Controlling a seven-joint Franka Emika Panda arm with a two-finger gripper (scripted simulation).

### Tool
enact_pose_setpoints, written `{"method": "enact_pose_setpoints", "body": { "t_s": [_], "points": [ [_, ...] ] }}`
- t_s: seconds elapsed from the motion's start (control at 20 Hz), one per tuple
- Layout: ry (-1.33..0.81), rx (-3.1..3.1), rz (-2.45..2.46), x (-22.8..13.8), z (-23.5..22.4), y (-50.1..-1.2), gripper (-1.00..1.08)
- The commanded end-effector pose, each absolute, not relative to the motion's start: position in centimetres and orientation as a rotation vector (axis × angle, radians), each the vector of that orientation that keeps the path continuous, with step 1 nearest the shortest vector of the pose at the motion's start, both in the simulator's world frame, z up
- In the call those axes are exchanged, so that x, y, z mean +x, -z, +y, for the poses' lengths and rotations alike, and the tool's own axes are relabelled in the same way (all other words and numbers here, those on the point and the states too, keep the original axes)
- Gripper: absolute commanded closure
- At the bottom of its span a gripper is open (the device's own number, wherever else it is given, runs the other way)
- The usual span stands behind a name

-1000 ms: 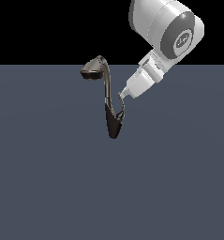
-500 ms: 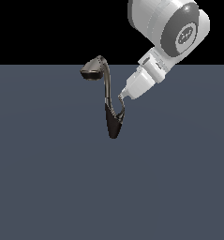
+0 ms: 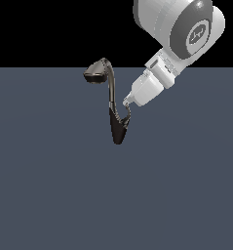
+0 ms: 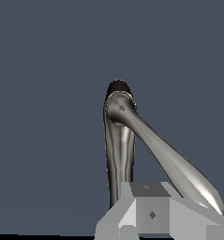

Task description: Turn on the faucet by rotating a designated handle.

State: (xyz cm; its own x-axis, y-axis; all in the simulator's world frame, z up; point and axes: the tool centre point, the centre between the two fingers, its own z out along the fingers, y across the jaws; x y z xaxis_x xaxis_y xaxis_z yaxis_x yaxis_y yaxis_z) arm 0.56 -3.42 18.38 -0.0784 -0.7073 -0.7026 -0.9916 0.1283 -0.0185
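Observation:
The faucet (image 3: 117,128) stands on the grey floor: dark cone base, slim neck curving up to a flared spray head (image 3: 95,72). The handle (image 3: 127,115), a thin silver hook, branches from the base on the exterior view's right. My gripper (image 3: 126,103) comes down from the upper right, and its closed tips touch the top of the handle. In the wrist view the dark base (image 4: 118,87) is far off. The handle (image 4: 119,159) runs under my fingers (image 4: 148,213), and the neck (image 4: 174,164) widens beside them. Nothing is clamped between the fingers.
A flat dark grey floor (image 3: 49,195) surrounds the faucet, with black background above it. My white arm (image 3: 179,29) hangs over the upper right of the exterior view. No other objects show.
The arm has shifted only slightly. The gripper tip stays against the top of the handle, and the faucet looks the same except that its handle has shifted slightly.

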Motion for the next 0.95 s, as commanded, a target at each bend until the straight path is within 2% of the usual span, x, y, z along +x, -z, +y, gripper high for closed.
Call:
{"method": "enact_pose_setpoints", "body": {
  "t_s": [0.0,0.3,0.4,0.9],
  "points": [
    [-0.672,-1.633,1.852,-1.0,-3.6,-17.8,1.08],
    [-0.677,-1.636,1.849,-3.3,-3.7,-17.3,1.08],
    [-0.658,-1.644,1.834,-2.3,-3.4,-18.1,1.08],
    [-0.676,-1.637,1.847,-5.2,-6.9,-13.9,1.08]
  ]
}}
